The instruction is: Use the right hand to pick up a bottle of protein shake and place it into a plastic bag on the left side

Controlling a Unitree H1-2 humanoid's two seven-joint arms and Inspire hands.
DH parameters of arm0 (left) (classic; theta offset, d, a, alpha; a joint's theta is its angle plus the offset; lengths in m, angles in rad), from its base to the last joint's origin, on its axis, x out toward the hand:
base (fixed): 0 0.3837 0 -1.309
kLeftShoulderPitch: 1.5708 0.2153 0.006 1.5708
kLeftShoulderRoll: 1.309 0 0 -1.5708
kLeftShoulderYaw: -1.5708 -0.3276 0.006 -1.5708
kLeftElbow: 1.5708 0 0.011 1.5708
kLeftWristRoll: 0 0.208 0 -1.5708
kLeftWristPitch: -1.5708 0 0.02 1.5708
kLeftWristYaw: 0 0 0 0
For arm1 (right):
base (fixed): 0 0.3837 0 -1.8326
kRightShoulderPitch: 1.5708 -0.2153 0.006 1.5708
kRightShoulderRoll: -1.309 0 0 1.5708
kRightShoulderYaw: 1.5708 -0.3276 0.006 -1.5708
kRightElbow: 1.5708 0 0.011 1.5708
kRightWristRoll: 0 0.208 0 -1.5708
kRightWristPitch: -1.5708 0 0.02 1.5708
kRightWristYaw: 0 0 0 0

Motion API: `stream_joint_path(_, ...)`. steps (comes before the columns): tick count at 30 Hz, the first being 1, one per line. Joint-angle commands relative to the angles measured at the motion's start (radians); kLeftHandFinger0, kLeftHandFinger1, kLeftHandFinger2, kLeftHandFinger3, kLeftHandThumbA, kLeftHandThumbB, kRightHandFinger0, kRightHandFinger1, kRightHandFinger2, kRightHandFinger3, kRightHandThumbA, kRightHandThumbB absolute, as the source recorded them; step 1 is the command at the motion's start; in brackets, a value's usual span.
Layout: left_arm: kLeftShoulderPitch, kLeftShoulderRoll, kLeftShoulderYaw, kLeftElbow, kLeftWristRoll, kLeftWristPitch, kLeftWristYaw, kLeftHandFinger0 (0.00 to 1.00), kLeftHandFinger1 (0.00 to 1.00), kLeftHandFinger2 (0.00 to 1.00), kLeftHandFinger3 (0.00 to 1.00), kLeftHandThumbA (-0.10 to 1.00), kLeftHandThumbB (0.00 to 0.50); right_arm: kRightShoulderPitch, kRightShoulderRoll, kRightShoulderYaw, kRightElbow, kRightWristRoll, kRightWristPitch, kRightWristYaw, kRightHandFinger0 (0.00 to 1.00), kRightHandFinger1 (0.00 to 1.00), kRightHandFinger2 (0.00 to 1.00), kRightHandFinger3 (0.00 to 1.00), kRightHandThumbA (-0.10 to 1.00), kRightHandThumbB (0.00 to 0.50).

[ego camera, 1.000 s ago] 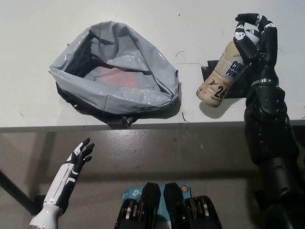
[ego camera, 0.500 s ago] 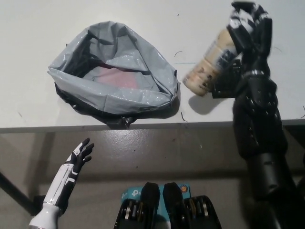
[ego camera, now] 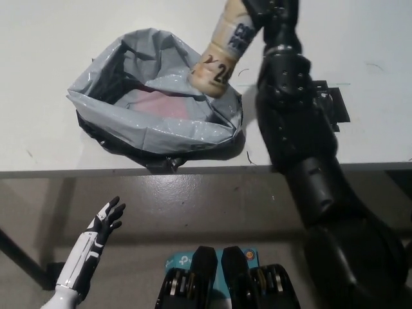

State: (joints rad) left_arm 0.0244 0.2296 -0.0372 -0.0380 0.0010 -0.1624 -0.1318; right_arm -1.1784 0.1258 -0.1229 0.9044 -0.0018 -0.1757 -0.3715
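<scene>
Black right hand [ego camera: 267,11] grasping tilted protein shake bottle [ego camera: 222,55] over grey plastic bag's [ego camera: 154,132] right rim, white left hand [ego camera: 105,220] (fingers spread, empty) resting below table [ego camera: 51,38] edge

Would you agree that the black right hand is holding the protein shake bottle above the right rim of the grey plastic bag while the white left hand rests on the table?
Not quite: the head view shows the left hand below the table edge, not on it. The right hand does hold the bottle above the bag at its right rim.
</scene>
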Motion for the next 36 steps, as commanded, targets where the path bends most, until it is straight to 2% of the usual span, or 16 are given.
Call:
stream_joint_path(1,-0.002,0.004,0.002,-0.043,0.002,-0.008,-0.009,1.00,1.00,1.00,1.00,1.00,0.365,-0.119,0.015,0.039,0.063,-0.071,-0.074,-0.095,0.00,0.00,0.21,0.00,0.21,0.240)
stream_joint_path(6,-0.005,0.007,-0.001,-0.052,0.014,-0.015,-0.010,1.00,1.00,1.00,1.00,1.00,0.369,-0.181,0.032,0.090,0.207,-0.102,-0.106,-0.127,0.00,0.01,0.31,0.01,0.16,0.211)
stream_joint_path(9,0.004,0.005,-0.004,-0.065,0.008,-0.017,-0.013,1.00,1.00,1.00,1.00,1.00,0.379,-0.208,0.042,0.140,0.295,-0.140,-0.134,-0.165,0.00,0.00,0.14,0.00,0.18,0.203)
stream_joint_path(13,0.007,0.003,-0.009,-0.085,0.016,-0.001,-0.012,1.00,1.00,1.00,1.00,1.00,0.380,-0.239,0.054,0.196,0.366,-0.170,-0.157,-0.194,0.00,0.00,0.08,0.00,0.19,0.204)
stream_joint_path(15,0.005,0.005,-0.011,-0.091,-0.007,0.010,-0.024,1.00,1.00,1.00,1.00,1.00,0.371,-0.250,0.059,0.219,0.384,-0.178,-0.155,-0.196,0.00,0.00,0.16,0.09,0.27,0.217)
stream_joint_path(16,0.003,0.006,-0.015,-0.100,-0.007,0.021,-0.028,1.00,1.00,1.00,1.00,1.00,0.374,-0.253,0.058,0.246,0.394,-0.191,-0.152,-0.151,0.02,0.06,0.32,0.27,0.32,0.250)
stream_joint_path(17,-0.002,0.006,-0.017,-0.103,0.001,0.027,-0.028,1.00,1.00,1.00,1.00,1.00,0.375,-0.254,0.053,0.264,0.400,-0.198,-0.158,-0.107,0.02,0.10,0.38,0.32,0.34,0.255)
stream_joint_path(18,-0.012,0.008,-0.017,-0.102,0.003,0.030,-0.029,1.00,1.00,1.00,1.00,1.00,0.377,-0.256,0.045,0.293,0.411,-0.208,-0.159,-0.039,0.15,0.27,0.54,0.51,0.38,0.293)
stream_joint_path(19,-0.013,0.008,-0.017,-0.102,0.003,0.030,-0.030,1.00,1.00,1.00,1.00,1.00,0.373,-0.254,0.043,0.307,0.417,-0.209,-0.154,0.002,0.35,0.51,0.80,0.75,0.40,0.375)
stream_joint_path(20,-0.009,0.012,-0.019,-0.103,0.003,0.026,-0.035,1.00,1.00,1.00,1.00,1.00,0.364,-0.245,0.037,0.338,0.423,-0.217,-0.140,0.081,0.71,0.86,1.00,0.97,0.47,0.370)
stream_joint_path(21,-0.008,0.015,-0.020,-0.104,0.006,0.021,-0.038,1.00,1.00,1.00,1.00,1.00,0.364,-0.236,0.035,0.362,0.424,-0.226,-0.129,0.141,0.84,1.00,1.00,1.00,0.52,0.426)
stream_joint_path(22,-0.008,0.015,-0.024,-0.105,0.009,0.017,-0.041,1.00,1.00,1.00,1.00,1.00,0.360,-0.222,0.032,0.388,0.422,-0.237,-0.118,0.190,1.00,1.00,1.00,1.00,0.58,0.461)
stream_joint_path(27,-0.033,0.014,-0.031,-0.100,0.020,0.015,-0.042,1.00,1.00,1.00,1.00,1.00,0.358,-0.208,0.013,0.521,0.424,-0.341,-0.087,0.209,1.00,1.00,1.00,1.00,0.79,0.438)
stream_joint_path(29,-0.042,0.020,-0.029,-0.094,0.022,0.013,-0.042,1.00,1.00,1.00,1.00,1.00,0.329,-0.200,0.006,0.583,0.431,-0.380,-0.101,0.193,1.00,1.00,1.00,1.00,0.84,0.473)
stream_joint_path(33,-0.047,0.022,-0.028,-0.093,0.023,0.015,-0.043,1.00,1.00,1.00,1.00,1.00,0.356,-0.173,0.002,0.664,0.423,-0.418,-0.084,0.196,1.00,1.00,1.00,1.00,0.78,0.436)
stream_joint_path(36,-0.054,0.021,-0.026,-0.090,0.020,0.007,-0.045,1.00,1.00,1.00,1.00,1.00,0.346,-0.151,-0.005,0.722,0.418,-0.453,-0.099,0.191,1.00,1.00,1.00,1.00,0.84,0.442)
